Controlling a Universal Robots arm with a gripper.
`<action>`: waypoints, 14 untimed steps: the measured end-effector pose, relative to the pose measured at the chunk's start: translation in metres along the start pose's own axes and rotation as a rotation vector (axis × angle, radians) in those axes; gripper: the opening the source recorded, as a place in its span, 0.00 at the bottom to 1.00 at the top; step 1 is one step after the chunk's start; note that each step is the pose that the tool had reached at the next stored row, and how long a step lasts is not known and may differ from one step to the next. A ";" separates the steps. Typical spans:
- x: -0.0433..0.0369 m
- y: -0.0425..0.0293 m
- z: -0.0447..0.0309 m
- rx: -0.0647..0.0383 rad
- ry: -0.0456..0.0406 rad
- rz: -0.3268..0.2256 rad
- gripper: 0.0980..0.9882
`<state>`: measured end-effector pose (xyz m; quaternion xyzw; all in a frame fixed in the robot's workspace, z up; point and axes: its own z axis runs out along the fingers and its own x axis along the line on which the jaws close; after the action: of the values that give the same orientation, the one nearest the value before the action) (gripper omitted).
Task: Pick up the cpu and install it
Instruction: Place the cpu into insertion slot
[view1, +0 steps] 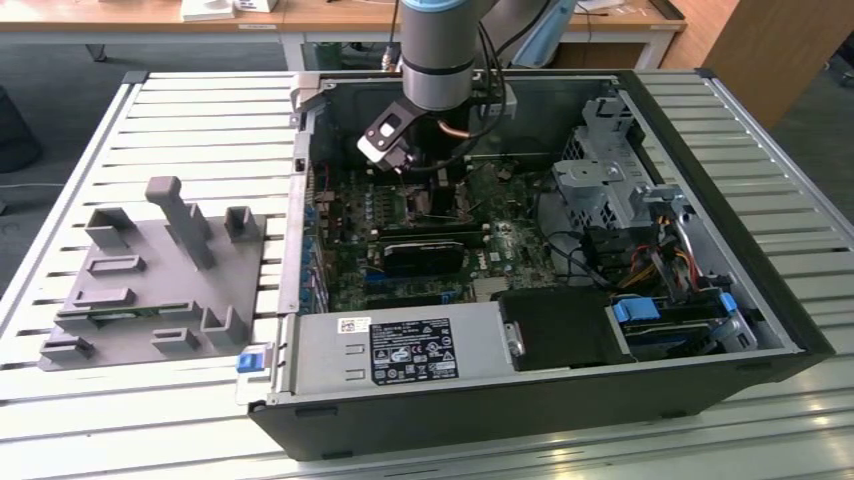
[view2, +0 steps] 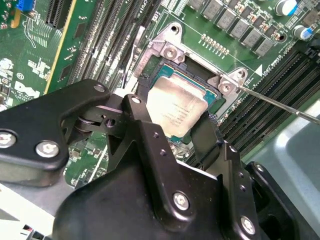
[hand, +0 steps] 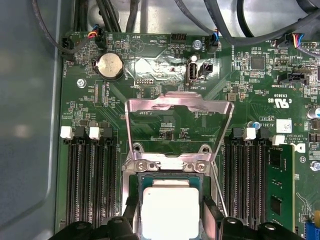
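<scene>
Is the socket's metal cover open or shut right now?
Open: the cover is swung back, leaving the cpu uncovered.

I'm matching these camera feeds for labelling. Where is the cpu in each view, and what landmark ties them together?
Exterior view: hidden beneath the arm's wrist, over the motherboard.
Second wrist view: the cpu lies mid-picture, beside the silver two-screw bracket.
First wrist view: the cpu lies beside the hinge bracket, on the side away from the raised load plate.
Shared landmark: the cpu socket, in both wrist views.
</scene>
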<state>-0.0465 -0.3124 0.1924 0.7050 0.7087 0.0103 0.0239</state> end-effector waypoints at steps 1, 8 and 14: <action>0.0004 0.0000 0.0000 0.000 0.0000 0.000 0.58; 0.0005 0.0001 -0.0023 0.000 -0.0003 0.000 0.58; 0.0003 0.0004 -0.0094 0.000 -0.0005 0.000 0.56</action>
<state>-0.0465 -0.3119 0.2018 0.7050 0.7087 0.0102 0.0241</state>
